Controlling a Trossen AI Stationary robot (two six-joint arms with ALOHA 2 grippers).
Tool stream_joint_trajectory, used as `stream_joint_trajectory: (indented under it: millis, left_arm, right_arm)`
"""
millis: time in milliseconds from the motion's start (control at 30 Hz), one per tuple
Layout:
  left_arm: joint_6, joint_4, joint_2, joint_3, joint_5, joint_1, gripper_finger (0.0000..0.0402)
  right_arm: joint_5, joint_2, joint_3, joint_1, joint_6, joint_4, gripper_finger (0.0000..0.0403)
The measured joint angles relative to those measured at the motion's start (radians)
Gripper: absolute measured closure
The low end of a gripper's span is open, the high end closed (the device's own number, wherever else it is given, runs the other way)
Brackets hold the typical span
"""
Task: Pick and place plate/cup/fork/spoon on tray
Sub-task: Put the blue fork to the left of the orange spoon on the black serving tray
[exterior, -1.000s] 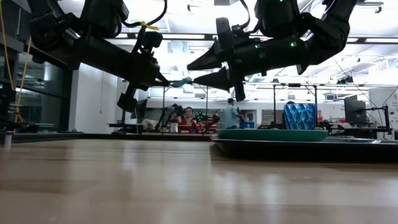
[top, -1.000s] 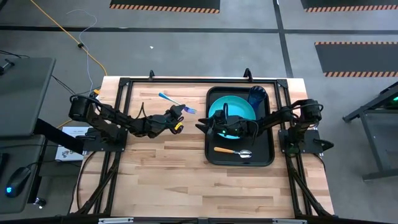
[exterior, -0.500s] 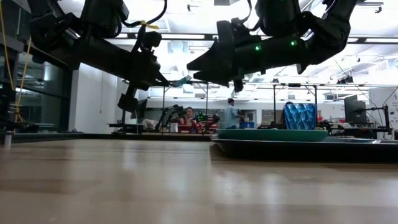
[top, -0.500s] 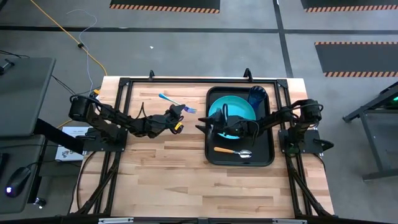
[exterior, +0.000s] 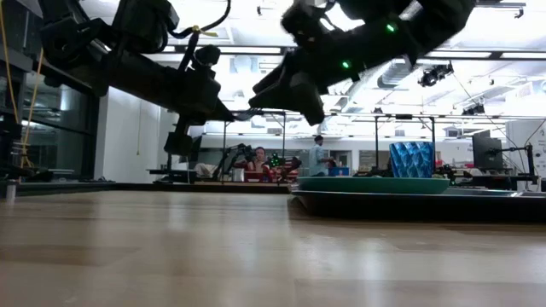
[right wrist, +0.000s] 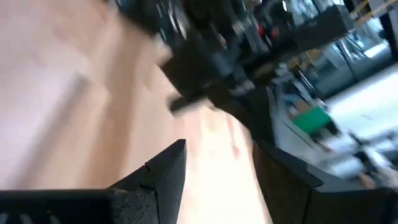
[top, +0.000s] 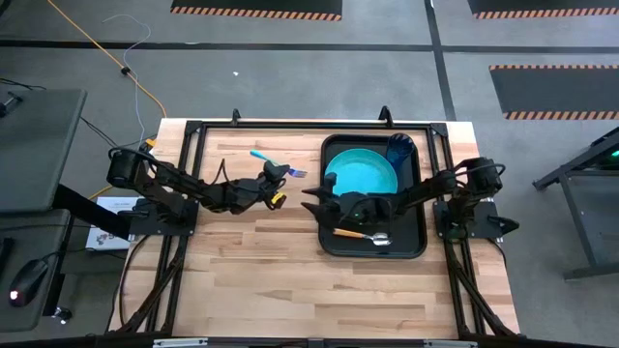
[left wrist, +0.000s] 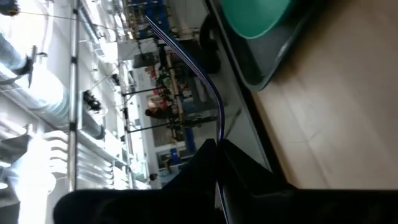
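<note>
High view has the left gripper (top: pixel 280 175) clenched on the fork (top: pixel 274 161), held in the air over the wooden table (top: pixel 242 251) just left of the black tray (top: pixel 422 242). Inside the tray lie the turquoise plate (top: pixel 361 172), the blue cup (top: pixel 400 149) at its far right corner and the orange-handled spoon (top: pixel 360 235) along its near side. Right gripper (top: pixel 311 200) hangs with fingers spread and empty at the tray's left edge, near the fork's prongs.
</note>
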Motion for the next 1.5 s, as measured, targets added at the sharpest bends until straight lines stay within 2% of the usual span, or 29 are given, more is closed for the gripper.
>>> stream_joint_trajectory:
  millis: [133,300,467,733,900,1033,1300,1367,1500]
  left_arm:
    - [-0.057,-0.113,0.0,0.034,0.003,-0.007,0.0401]
    - [-0.072,-0.202,0.0,0.067,0.03,-0.033,0.0401]
    - [-0.051,-0.202,0.0,0.079,0.028,-0.068,0.0401]
    - [-0.048,-0.201,0.0,0.079,0.038,-0.121,0.0401]
    - [-0.048,-0.196,0.0,0.079,0.036,-0.127,0.0401]
    - [-0.047,-0.195,0.0,0.079,0.026,-0.126,0.0401]
    - [-0.047,-0.194,0.0,0.079,0.029,-0.126,0.0401]
    - [-0.047,-0.194,0.0,0.079,0.031,-0.126,0.0401]
    - [-0.047,-0.194,0.0,0.079,0.033,-0.126,0.0396]
  right_arm:
    - [0.11,0.0,0.121,0.009,-0.061,-0.254,0.0224]
    - [0.159,0.0,0.233,0.002,-0.066,-0.501,0.0224]
    - [0.162,0.0,0.255,-0.003,-0.073,-0.627,0.0224]
    - [0.156,0.0,0.255,-0.002,-0.077,-0.652,0.0224]
    - [0.106,0.0,0.255,-0.002,-0.05,-0.65,0.0231]
    - [0.104,0.0,0.255,-0.002,-0.05,-0.648,0.0267]
    - [0.102,0.0,0.255,-0.002,-0.031,-0.648,0.0383]
    - [0.103,0.0,0.255,-0.002,-0.031,-0.652,0.0396]
    - [0.103,0.0,0.255,-0.002,-0.031,-0.653,0.0395]
